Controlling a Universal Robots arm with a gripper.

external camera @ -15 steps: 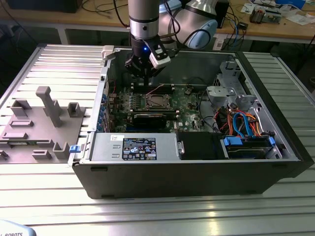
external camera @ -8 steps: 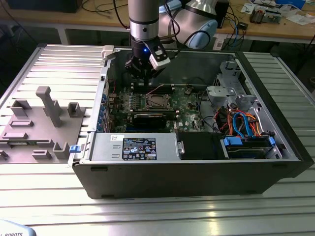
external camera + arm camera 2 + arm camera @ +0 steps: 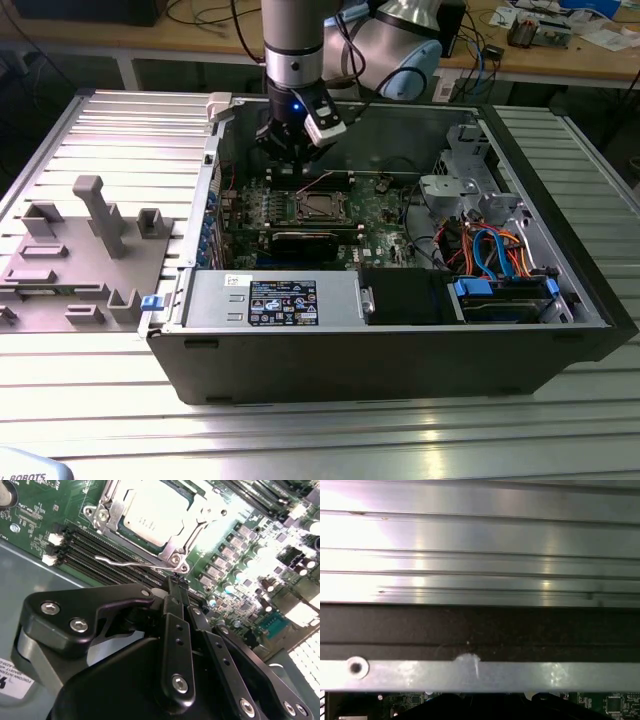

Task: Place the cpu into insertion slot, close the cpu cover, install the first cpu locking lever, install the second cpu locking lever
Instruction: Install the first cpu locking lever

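The cpu [image 3: 150, 515] lies flat in the insertion slot [image 3: 318, 207] on the green board inside the open computer case. The silvery cpu cover [image 3: 112, 512] lies down over it, framing its metal top. A thin wire locking lever [image 3: 135, 565] runs along the socket edge nearest the gripper. My gripper [image 3: 175, 586] hangs just above the board beside that lever, its black fingers [image 3: 176, 630] pressed together with nothing seen between them. In the exterior view the gripper [image 3: 290, 160] sits behind the socket, near the case's far wall.
Long black memory slots [image 3: 95, 550] lie between the socket and the gripper. A labelled power supply [image 3: 280, 300] and a drive cage with coloured cables [image 3: 500, 265] line the case's near side. A grey fixture tray [image 3: 80, 250] sits on the exterior view's left. The first wrist view faces the case wall [image 3: 480, 630].
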